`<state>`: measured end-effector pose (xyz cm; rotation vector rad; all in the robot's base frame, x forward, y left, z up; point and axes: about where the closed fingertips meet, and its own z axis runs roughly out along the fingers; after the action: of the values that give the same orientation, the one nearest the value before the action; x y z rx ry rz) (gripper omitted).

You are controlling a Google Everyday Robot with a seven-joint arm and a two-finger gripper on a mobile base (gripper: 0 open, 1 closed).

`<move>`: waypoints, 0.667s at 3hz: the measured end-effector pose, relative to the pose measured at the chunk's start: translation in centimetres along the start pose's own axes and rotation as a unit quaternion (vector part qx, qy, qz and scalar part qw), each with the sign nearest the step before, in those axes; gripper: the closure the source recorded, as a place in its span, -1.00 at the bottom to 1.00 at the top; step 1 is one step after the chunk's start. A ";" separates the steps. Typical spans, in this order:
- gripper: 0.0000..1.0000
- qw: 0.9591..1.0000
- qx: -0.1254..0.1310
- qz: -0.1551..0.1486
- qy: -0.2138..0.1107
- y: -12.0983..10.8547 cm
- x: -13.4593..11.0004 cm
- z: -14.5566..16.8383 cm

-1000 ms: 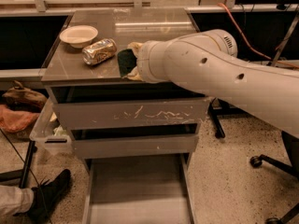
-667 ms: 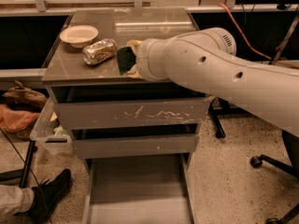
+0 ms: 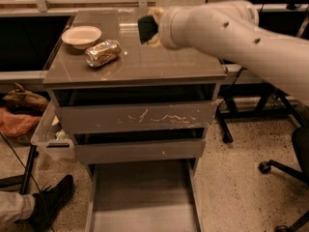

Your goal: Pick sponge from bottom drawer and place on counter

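The sponge point(image 3: 147, 29), dark green face, is held at the tip of my white arm above the middle of the counter point(image 3: 159, 62). My gripper point(image 3: 152, 28) is shut on it, mostly hidden behind the arm's wrist. The bottom drawer point(image 3: 143, 199) is pulled out at the foot of the cabinet; its flat grey floor shows nothing on it.
A crushed gold can point(image 3: 102, 52) and a shallow white bowl point(image 3: 81, 36) lie on the counter's left half. A scratched drawer front point(image 3: 135, 116) is below the counter. A clear bin point(image 3: 50, 134) hangs at the left. A shoe point(image 3: 50, 207) and a chair base point(image 3: 285, 168) are on the floor.
My arm has lifted and moved back and to the right with the sponge, from beside the can to above the counter's middle. The view has not shifted.
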<state>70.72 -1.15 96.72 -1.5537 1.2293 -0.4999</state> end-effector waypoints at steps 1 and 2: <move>1.00 1.000 0.001 0.018 -0.002 -2.5 3.0 1.6; 1.00 0.998 -0.023 0.058 -0.014 -3.0 5.3 3.3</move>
<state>76.71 -4.49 96.77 -1.5135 1.3090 -0.3764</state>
